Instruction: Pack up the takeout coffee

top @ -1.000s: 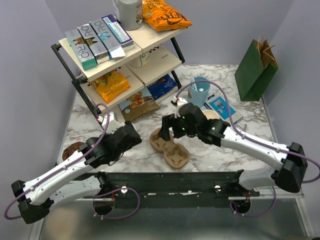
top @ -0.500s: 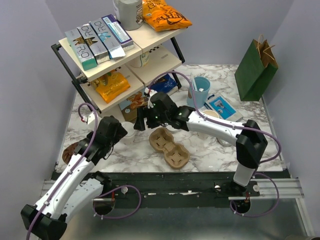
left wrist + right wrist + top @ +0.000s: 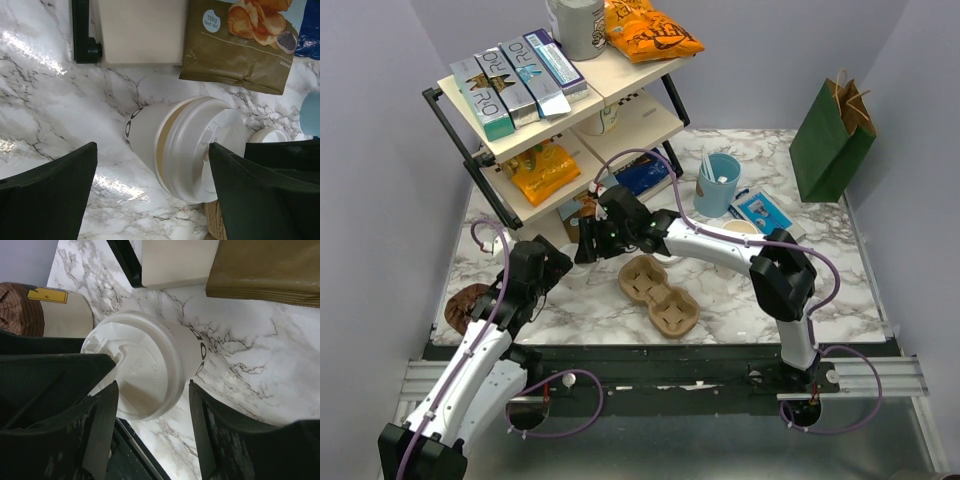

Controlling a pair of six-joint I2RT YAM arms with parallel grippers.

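The takeout coffee (image 3: 175, 142), a cream paper cup with a white lid, stands on the marble table (image 3: 740, 300) in front of the shelf rack. My left gripper (image 3: 152, 150) is open, one finger on each side of the cup and apart from it. My right gripper (image 3: 153, 385) is open too, with its fingers on either side of the lid (image 3: 142, 372). In the top view the left gripper (image 3: 552, 262) and right gripper (image 3: 588, 245) meet over the cup and mostly hide it.
A cardboard cup carrier (image 3: 660, 295) lies just right of the grippers. The shelf rack (image 3: 550, 120) with snack bags stands behind. A green paper bag (image 3: 832, 130) is at the far right, with a light blue cup (image 3: 718, 183) left of it. A brown knit hat lies near left.
My right gripper has moved left from above the cup carrier to the cup by the shelf. My left gripper has swung slightly left to the same cup.
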